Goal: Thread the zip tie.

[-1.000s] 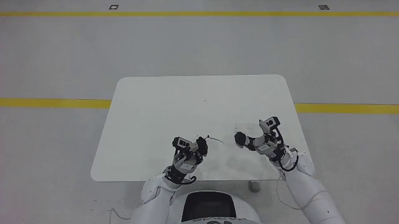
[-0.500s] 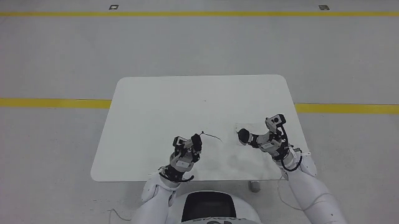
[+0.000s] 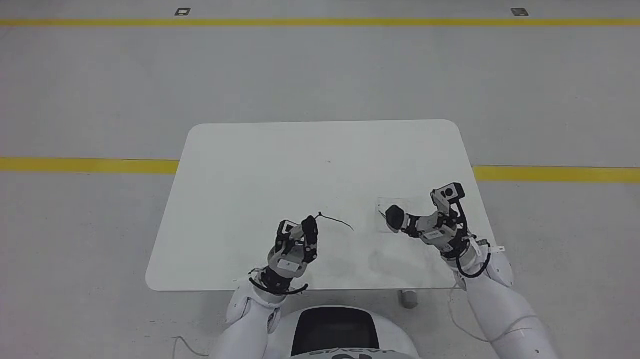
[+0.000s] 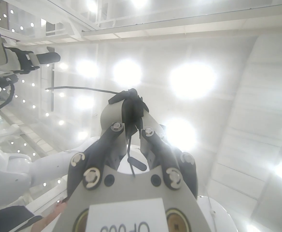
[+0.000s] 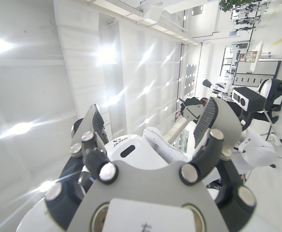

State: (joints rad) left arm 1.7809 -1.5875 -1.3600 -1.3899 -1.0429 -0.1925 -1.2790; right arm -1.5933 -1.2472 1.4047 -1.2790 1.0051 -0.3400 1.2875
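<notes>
Above white table [image 3: 260, 159], zip tie [image 4: 83, 88], yellow-lined floor [image 3: 320, 69]

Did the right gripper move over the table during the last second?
Yes. The right gripper drifted slightly outward, toward the edge on the robot's right side of the white rectangular table.

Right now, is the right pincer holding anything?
No, the right pincer is wide open, with empty space between its jaws.
</notes>
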